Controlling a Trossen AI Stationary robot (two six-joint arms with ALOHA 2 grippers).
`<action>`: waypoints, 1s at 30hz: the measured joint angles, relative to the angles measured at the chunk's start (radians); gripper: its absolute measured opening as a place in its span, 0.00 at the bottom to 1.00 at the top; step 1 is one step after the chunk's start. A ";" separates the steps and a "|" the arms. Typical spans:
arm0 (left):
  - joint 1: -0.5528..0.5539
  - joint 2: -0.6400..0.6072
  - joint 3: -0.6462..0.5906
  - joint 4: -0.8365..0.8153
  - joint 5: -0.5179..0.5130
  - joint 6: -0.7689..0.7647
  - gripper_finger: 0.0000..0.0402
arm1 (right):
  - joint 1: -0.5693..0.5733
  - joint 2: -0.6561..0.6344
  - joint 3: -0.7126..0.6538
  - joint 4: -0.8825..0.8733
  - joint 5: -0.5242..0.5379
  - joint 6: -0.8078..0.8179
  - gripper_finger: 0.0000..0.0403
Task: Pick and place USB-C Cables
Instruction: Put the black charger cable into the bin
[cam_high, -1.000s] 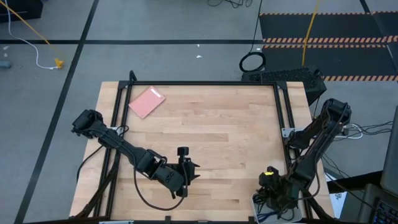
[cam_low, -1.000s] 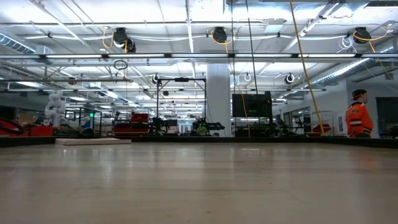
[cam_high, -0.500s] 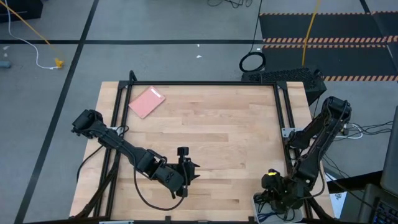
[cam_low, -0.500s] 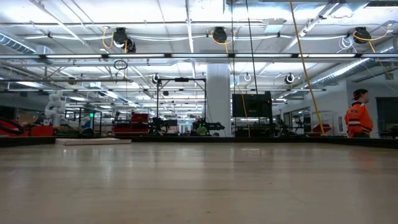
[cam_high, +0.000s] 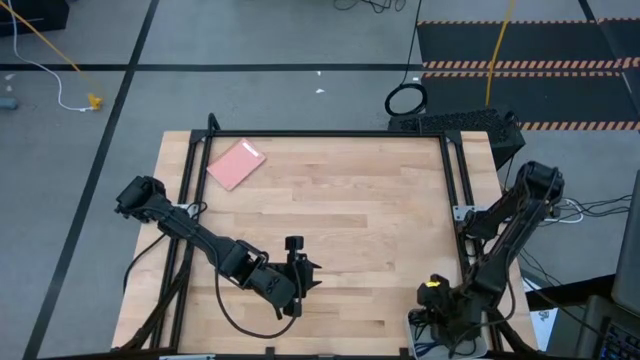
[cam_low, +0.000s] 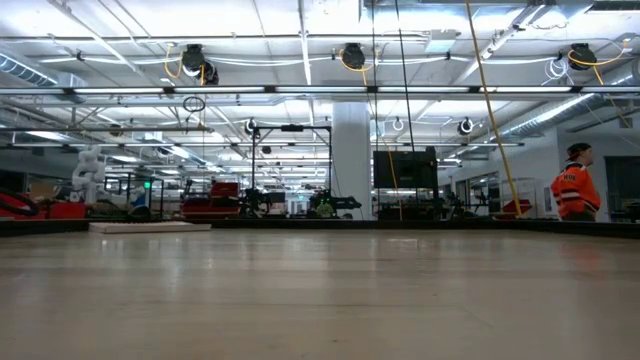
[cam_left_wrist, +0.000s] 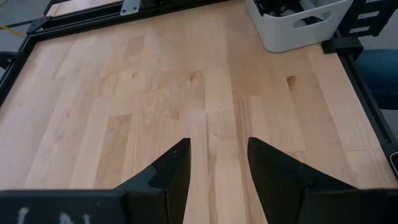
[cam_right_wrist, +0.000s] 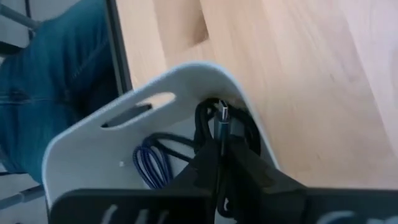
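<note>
A white bin (cam_right_wrist: 186, 71) stands at the table's near right corner (cam_high: 418, 325). In it lie a purple-blue USB-C cable (cam_right_wrist: 149, 167) and black cable loops (cam_right_wrist: 205, 121). My right gripper (cam_right_wrist: 219, 158) reaches down into the bin and is shut on a black cable; in the high view it hangs over the bin (cam_high: 440, 308). My left gripper (cam_left_wrist: 217, 163) stands open over bare wood near the table's front middle (cam_high: 296, 268), with nothing between its fingers. The low view shows neither arm. My right gripper pinches a thin black cable between its two fingers, just short of its plug end (cam_right_wrist: 222, 117), which sticks out past the fingertips. The fingers slant down from above into the bin's corner. The cable's loops (cam_right_wrist: 203, 127) lie against the bin's wall.
A flat pink thing (cam_high: 236, 163) lies at the table's far left. A black frame rail (cam_high: 455, 190) runs along the table's right side. A person's leg in blue jeans (cam_right_wrist: 43, 74) stands beside the bin. Far off, a person in orange (cam_low: 575, 192) shows in the room.
</note>
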 joint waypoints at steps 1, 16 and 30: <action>0.000 0.000 0.000 0.000 0.000 0.001 0.40 | -0.004 0.006 0.000 -0.001 -0.012 0.006 0.04; 0.000 0.000 0.000 0.000 0.000 0.002 0.40 | -0.011 -0.024 0.000 0.014 -0.031 0.032 0.19; 0.000 0.000 0.000 0.000 0.000 0.004 0.40 | -0.009 -0.055 0.000 0.016 -0.106 0.098 0.25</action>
